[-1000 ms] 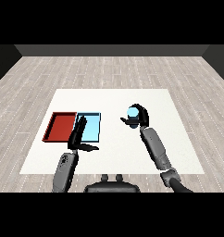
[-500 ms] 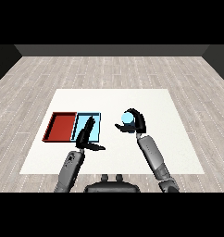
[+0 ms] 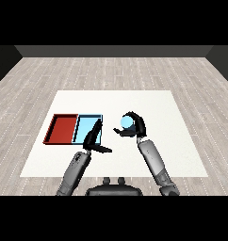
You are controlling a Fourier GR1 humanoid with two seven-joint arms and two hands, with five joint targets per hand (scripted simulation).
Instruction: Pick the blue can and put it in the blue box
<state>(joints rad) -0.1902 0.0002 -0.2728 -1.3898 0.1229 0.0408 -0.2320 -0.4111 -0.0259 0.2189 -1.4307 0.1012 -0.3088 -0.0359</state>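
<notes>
From the head view I see my right hand (image 3: 134, 126) curled round the blue can (image 3: 127, 122), held up just right of the blue tray (image 3: 89, 129), red tray (image 3: 63, 129) beside it, my left hand (image 3: 93, 141) open with straight fingers over the blue tray's near edge, white bench (image 3: 177, 141) under all

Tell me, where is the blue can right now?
The blue can sits in the curled right hand, near the table's middle, just right of the light blue tray.
</notes>
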